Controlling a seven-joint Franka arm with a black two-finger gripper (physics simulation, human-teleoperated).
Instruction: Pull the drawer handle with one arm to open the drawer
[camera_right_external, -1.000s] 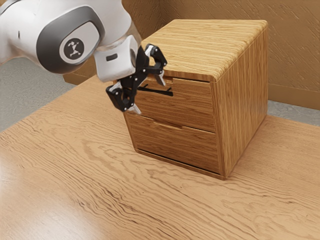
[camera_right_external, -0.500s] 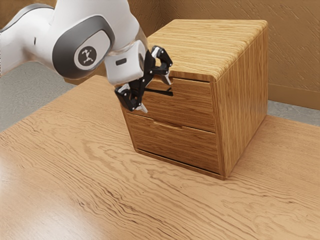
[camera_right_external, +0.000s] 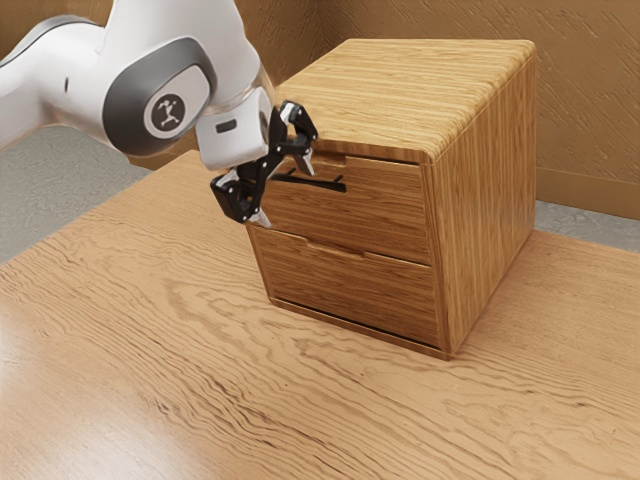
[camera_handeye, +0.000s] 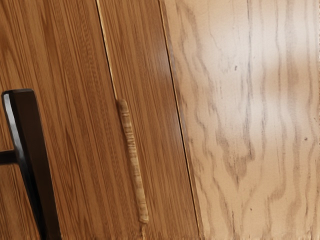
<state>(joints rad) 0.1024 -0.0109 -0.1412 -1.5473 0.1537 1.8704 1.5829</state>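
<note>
The wooden counter carries a two-drawer cabinet. Its top drawer sits flush, with the black bar handle on its front. The gripper is released, fingers spread around the handle's near end.

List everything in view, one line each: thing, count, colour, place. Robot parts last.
cabinet: one, light-brown wood, on the table.
top drawer: one, same wood, upper part of the cabinet's front.
lower drawer: one, same wood, beneath the top drawer.
handle: one, black bar, on the top drawer.
table: one, pale wood, under the cabinet.
floor: grey, beyond the table.
wall: brown, behind the cabinet.
arm: one, white and grey, from the exterior view's left.
jaws: one pair, black, open, at the handle's end nearer the arm.
</note>
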